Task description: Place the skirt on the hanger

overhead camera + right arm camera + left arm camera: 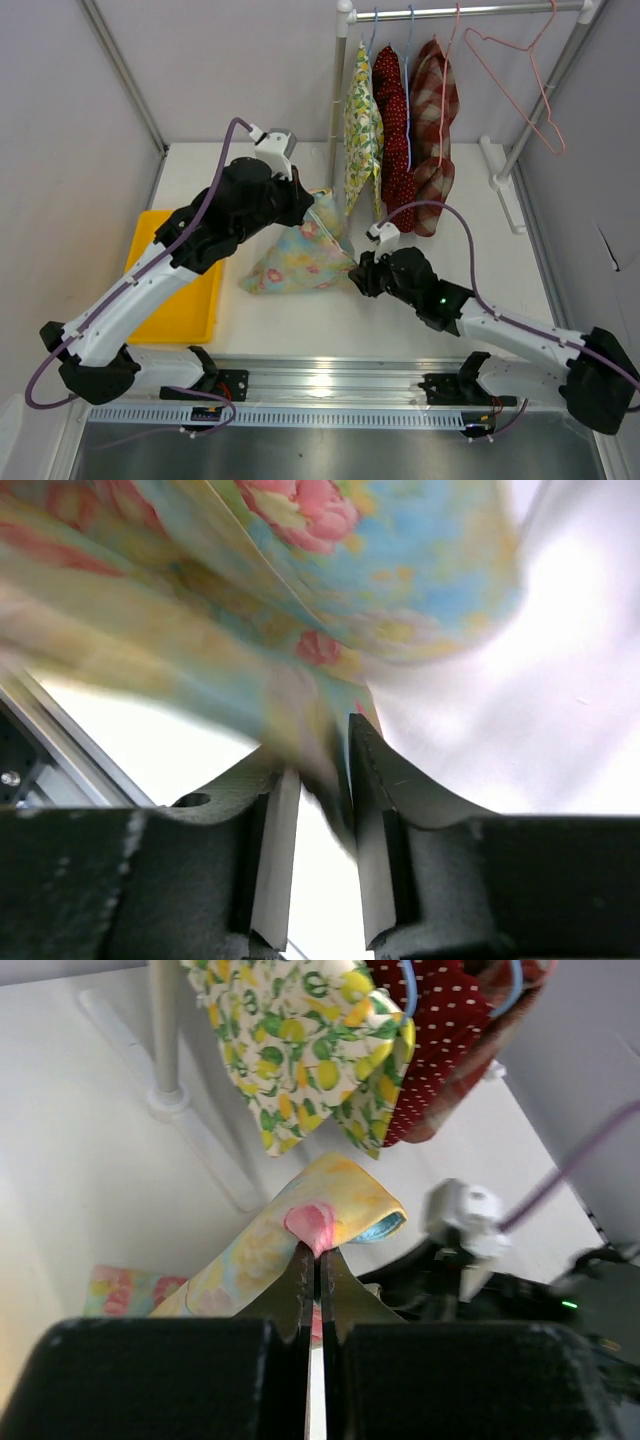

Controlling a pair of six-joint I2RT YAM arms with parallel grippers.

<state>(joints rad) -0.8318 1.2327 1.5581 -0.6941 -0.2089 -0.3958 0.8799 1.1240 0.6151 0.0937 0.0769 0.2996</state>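
Left end effector (306, 203), seen from the top, pinches the floral skirt (298, 258) at its raised peak. The right end effector (357, 273) closes on the skirt's right corner low over the tabletop (300, 325). A pink hanger (512, 62) hangs on the rail, well apart from both.

From the left wrist, the left end effector (312, 1252) is clenched on a fold of the skirt (335, 1200).

From the right wrist, the right end effector (322, 755) closes on skirt (330, 590) fabric between its fingers.

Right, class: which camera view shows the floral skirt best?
Top external: nearly the whole skirt shows there. The left wrist view shows only a fold pinched in the left gripper; the right wrist view shows only part of the skirt, some of it blurred.
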